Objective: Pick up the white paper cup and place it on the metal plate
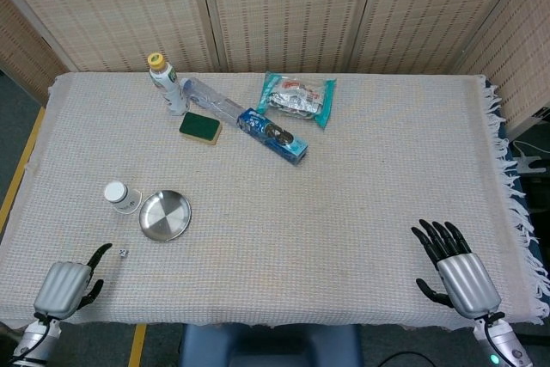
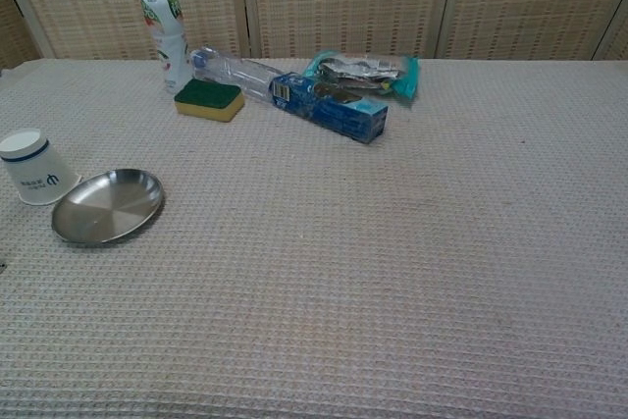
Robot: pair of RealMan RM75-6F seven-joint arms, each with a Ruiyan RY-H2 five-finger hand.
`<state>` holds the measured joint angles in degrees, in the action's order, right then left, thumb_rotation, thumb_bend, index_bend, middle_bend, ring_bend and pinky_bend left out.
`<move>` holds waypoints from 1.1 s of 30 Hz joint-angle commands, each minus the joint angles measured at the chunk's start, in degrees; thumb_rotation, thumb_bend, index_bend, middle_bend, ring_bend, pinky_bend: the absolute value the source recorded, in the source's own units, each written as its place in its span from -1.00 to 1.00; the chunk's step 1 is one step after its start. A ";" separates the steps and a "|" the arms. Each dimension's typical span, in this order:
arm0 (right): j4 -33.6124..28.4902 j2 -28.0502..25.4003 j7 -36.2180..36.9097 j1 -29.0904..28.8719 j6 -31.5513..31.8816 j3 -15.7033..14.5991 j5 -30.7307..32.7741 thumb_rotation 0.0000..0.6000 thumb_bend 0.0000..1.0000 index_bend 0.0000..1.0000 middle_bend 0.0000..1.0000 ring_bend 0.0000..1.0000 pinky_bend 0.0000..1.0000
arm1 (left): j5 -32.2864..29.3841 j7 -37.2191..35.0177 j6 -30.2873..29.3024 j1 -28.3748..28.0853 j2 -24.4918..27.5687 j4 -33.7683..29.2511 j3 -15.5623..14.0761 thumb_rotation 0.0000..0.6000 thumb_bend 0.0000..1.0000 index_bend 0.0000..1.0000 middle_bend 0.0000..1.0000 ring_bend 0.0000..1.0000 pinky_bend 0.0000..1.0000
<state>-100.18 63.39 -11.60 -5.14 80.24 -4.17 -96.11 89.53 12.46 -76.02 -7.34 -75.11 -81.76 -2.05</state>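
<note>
We see a big table (image 1: 361, 212) with a cloth on it. Our right hand (image 1: 454, 267) rests open and holds nothing. Our left hand (image 1: 69, 284) has its thumb and index finger out and apart, the other fingers curled, empty. The metal plate (image 1: 165, 215) is shiny. The white paper cup (image 1: 119, 196) sits upside down, touching it. We think it is light and squashy, so hold its sides gently.

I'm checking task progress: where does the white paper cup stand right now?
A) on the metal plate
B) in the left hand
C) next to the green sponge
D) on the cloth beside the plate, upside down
D: the white paper cup stands upside down on the cloth at the metal plate's edge, held by no hand.
</note>
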 commanded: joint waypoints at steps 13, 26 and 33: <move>-1.74 -0.63 -2.11 0.08 -2.10 -0.32 2.49 0.78 -0.62 -1.00 -1.00 -1.00 -1.00 | -4.06 0.32 5.18 -3.64 -6.53 8.80 1.86 1.00 -0.19 -0.35 1.00 1.00 1.00; -3.81 -1.34 -4.72 -0.61 -5.74 -0.33 6.66 0.78 -0.62 -1.00 -1.00 -1.00 -1.00 | -4.60 0.20 6.78 -6.23 -10.15 13.67 2.62 1.00 -0.20 -0.33 1.00 1.00 1.00; -4.48 -1.83 -4.80 -0.64 -5.93 -0.47 6.96 0.77 -0.62 -1.00 -1.00 -1.00 -1.00 | -4.95 1.94 6.69 -7.02 -11.37 15.59 2.81 1.00 -0.20 -0.25 1.00 1.00 1.00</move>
<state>-104.64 61.56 -16.41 -5.79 74.30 -4.64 -89.14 84.57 14.26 -69.18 -14.31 -86.34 -66.30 0.76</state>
